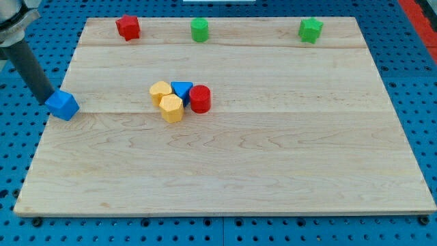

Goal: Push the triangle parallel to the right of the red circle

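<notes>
The blue triangle [181, 89] lies near the board's middle, touching the left side of the red circle [200, 99]. Two yellow blocks sit against it: one [160, 91] on its left and a hexagonal one [171, 108] below it. My tip [46, 99] is at the board's left edge, far to the left of this cluster. It rests right against the upper left side of a blue block [63, 104].
A red block [128, 27] is at the view's top left. A green block [199, 30] sits at the top middle and a green star-like block [310, 30] at the top right. The wooden board [273, 164] lies on a blue pegboard.
</notes>
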Robot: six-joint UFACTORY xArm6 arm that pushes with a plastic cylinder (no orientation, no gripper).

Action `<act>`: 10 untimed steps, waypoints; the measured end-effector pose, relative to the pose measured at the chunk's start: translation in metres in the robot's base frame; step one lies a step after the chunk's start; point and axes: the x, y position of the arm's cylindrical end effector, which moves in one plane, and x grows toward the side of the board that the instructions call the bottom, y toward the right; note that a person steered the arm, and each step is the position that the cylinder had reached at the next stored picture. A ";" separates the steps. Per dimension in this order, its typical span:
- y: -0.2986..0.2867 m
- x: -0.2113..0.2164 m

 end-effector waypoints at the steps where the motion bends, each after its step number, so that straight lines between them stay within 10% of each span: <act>1: 0.011 0.009; 10: 0.108 0.077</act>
